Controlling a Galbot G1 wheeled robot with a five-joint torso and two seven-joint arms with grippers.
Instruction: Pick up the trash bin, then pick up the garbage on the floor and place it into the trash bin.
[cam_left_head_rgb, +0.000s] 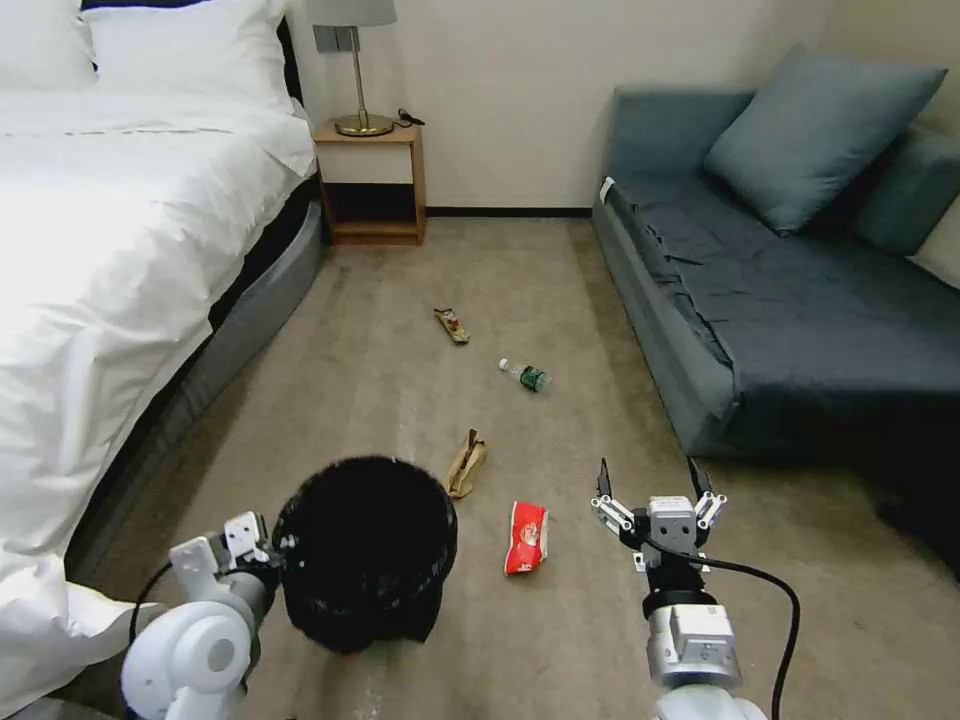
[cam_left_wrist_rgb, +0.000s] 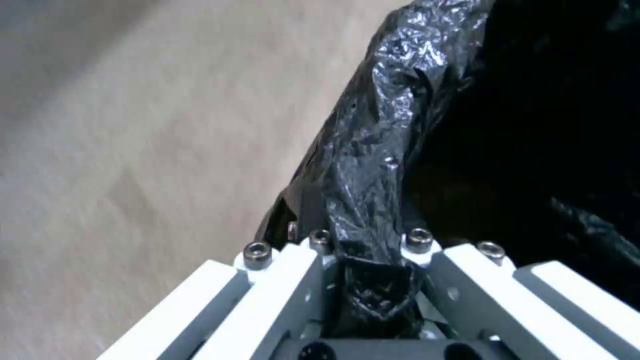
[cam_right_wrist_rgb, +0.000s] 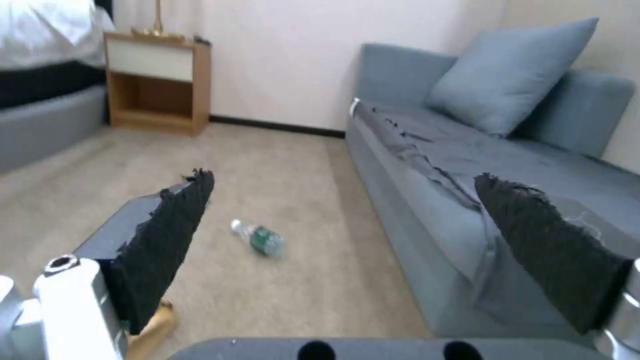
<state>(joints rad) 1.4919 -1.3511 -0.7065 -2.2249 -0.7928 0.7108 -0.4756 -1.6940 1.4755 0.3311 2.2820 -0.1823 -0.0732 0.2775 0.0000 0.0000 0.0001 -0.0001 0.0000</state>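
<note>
Left gripper (cam_left_wrist_rgb: 370, 280) clamped on crinkly black bag rim of round trash bin (cam_left_head_rgb: 366, 550). Right gripper (cam_left_head_rgb: 652, 492) spread wide, holding nothing, above beige short-pile floor (cam_left_head_rgb: 400, 330). Garbage, four pieces: red-and-white snack packet (cam_left_head_rgb: 526, 537) just left of right gripper, lengthwise; crumpled tan wrapper (cam_left_head_rgb: 466, 464) beyond packet; clear bottle (cam_left_head_rgb: 525, 375) ahead, white cap pointing left; brown-yellow wrapper (cam_left_head_rgb: 452, 324) farthest ahead
</note>
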